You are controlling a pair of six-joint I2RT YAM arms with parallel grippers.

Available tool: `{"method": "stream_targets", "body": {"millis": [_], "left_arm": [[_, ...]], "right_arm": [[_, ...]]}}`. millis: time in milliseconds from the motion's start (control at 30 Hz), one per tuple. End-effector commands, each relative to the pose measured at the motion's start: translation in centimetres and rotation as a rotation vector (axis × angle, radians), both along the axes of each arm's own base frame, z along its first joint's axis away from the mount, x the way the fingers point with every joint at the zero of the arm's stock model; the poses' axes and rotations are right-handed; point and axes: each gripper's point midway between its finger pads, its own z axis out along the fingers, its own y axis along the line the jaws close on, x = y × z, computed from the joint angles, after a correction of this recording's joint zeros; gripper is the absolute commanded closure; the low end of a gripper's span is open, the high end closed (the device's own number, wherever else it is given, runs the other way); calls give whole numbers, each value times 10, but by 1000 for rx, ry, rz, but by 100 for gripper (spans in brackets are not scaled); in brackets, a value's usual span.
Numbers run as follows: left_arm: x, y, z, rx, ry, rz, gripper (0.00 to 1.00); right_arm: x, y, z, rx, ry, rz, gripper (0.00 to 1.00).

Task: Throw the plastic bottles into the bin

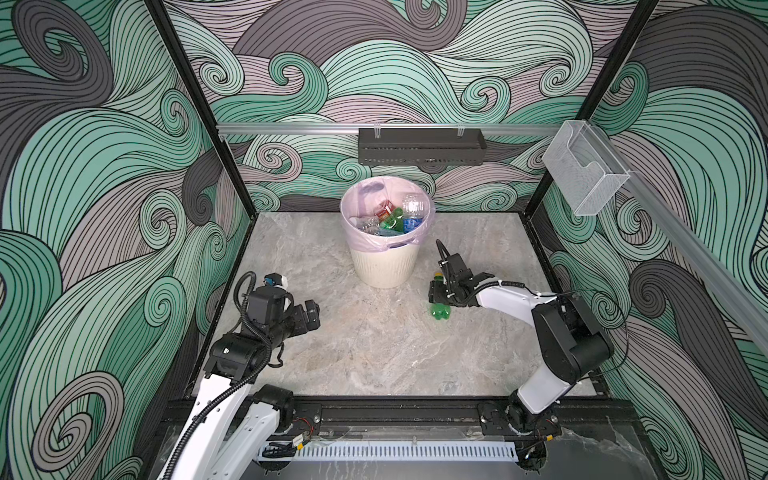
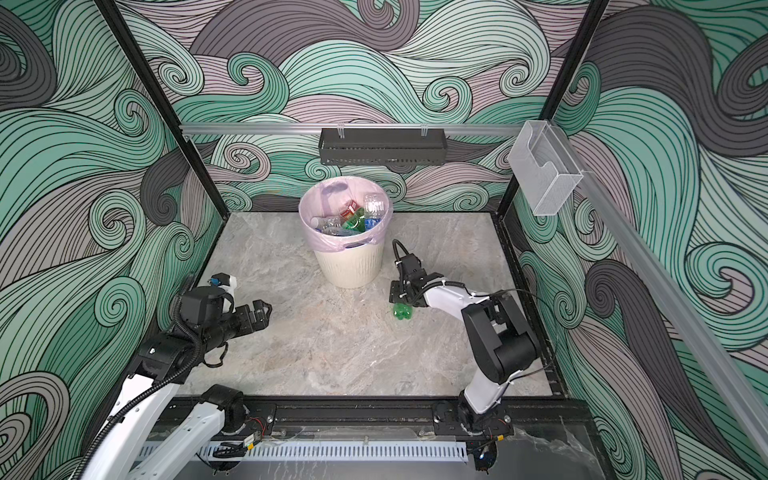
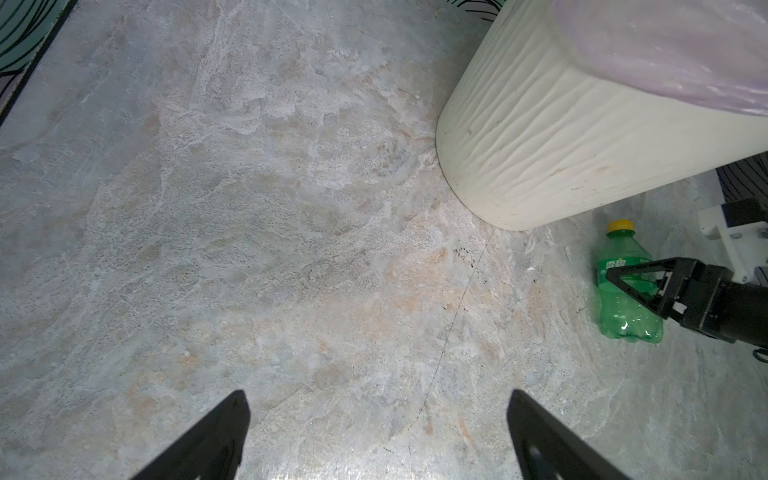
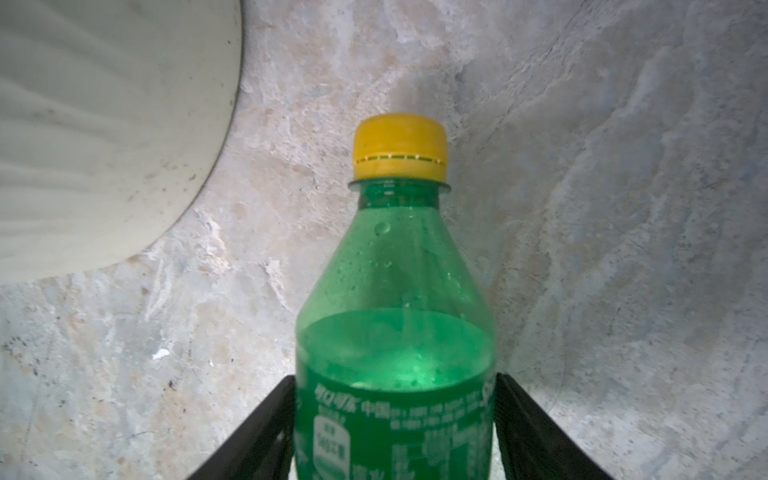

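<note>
Green yellow-capped plastic bottle (image 4: 395, 332), lying on the grey marbled tabletop (image 1: 374, 340), was straddled by the right gripper (image 4: 395, 386). A grasp and lift over the cream ribbed bin (image 1: 384, 266) was judged due next. The left gripper (image 3: 378, 399) was held spread open, empty.

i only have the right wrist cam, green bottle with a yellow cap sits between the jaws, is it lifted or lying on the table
observer: Lying down. The left wrist view shows the green plastic bottle with a yellow cap flat on its side on the grey marble tabletop, the right gripper astride its label.
operator: how full is the bin
observer: In both top views the round cream ribbed bin with a pink liner holds a heap of plastic bottles; a clear blue-labelled bottle leans up near the rim.
operator: left arm in my way
observer: No. The left gripper hangs open and empty over bare tabletop, left of the bin.
</note>
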Motion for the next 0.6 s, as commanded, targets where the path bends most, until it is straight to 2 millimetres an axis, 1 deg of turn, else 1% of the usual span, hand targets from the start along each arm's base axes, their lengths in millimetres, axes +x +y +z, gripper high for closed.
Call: {"method": "stream_targets", "body": {"millis": [0,267,367,567], "left_arm": [[1,5,2,3,-14,28,1],[1,5,2,2,-17,31,1],[1,5,2,1,-15,32,1],[1,5,2,2,-14,31,1]], "right_arm": [[-4,-10,-3,-40,9,-9,26],[-5,-10,-1,-44,-1,1,31],[-7,-12,1,-50,-7,8,35],[-12,-18,11,-53,-35,9,37]]}}
